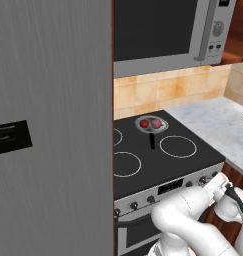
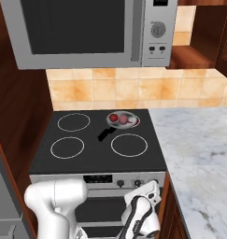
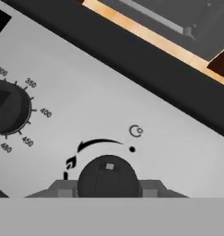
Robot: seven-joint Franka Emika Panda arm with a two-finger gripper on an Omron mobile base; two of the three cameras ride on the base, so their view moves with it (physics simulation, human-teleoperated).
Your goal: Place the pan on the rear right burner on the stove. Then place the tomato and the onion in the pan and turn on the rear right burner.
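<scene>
Hand view: gripper [image 3: 107, 191] clamps round black knob [image 3: 107, 177].

Stove [image 2: 94, 161]: black glass, white rings, silver front panel. Pan [image 2: 129, 115]: silver-grey, black handle. Tomato [image 2: 113, 118]: bright red. Onion [image 2: 124, 119]: purplish-pink. Knob [image 3: 108, 177]: black. Counter [image 2: 199, 149]: grey-veined white marble.

**Surfaces and finishes**

Stove [image 2: 98, 154] top is flat black glass, its front panel [image 3: 132, 101] matt silver metal; pan [image 1: 152, 123] dull grey metal; knob [image 3: 108, 177] matt black plastic; counter [image 2: 199, 149] polished grey-veined marble; backsplash [image 2: 133, 88] glossy tan tile.
</scene>
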